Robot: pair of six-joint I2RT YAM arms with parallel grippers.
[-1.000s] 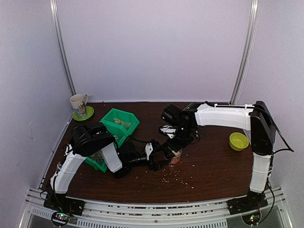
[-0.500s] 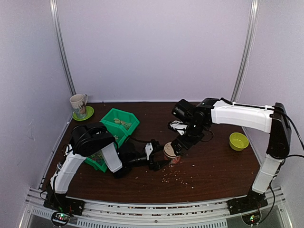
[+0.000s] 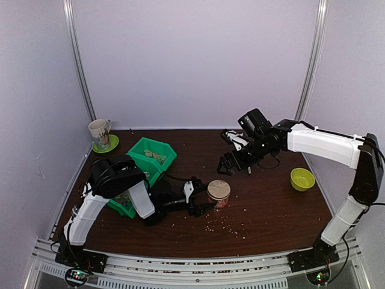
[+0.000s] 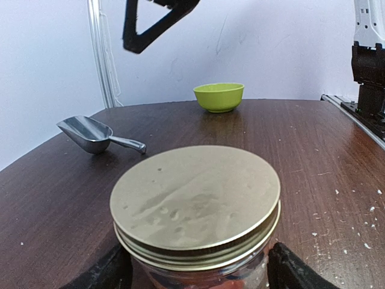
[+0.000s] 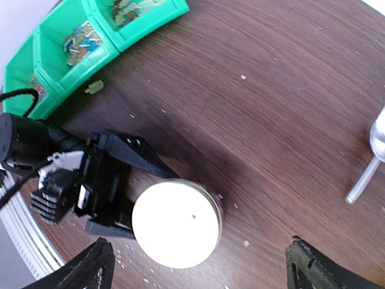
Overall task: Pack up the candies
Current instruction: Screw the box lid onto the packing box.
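Your left gripper [image 5: 154, 203] is lying low on the counter [image 3: 271, 205] and clamping the jar [image 3: 218, 194], one finger pressing on each side of the glass. The jar is standing upright near the middle of the counter, and the gold lid [image 4: 195, 195] is sitting flat across its mouth. The candies [image 4: 198, 282] are showing as red bits through the glass just under that lid, so that's where you're finding them. Your right gripper [image 3: 225, 167] is hanging in the air behind and to the right of the jar, clear of it, with its fingers spread wide and gripping nothing. Pale crumbs [image 3: 222, 226] are lying scattered on the counter in front of the jar. The green bins [image 3: 135, 147] are sitting off to the left behind your left arm, holding mixed pieces too small for you to make out. A metal scoop [image 4: 90, 133] is resting on its side beyond the jar, and the lime bowl [image 4: 219, 96] is sitting well apart near the right edge.
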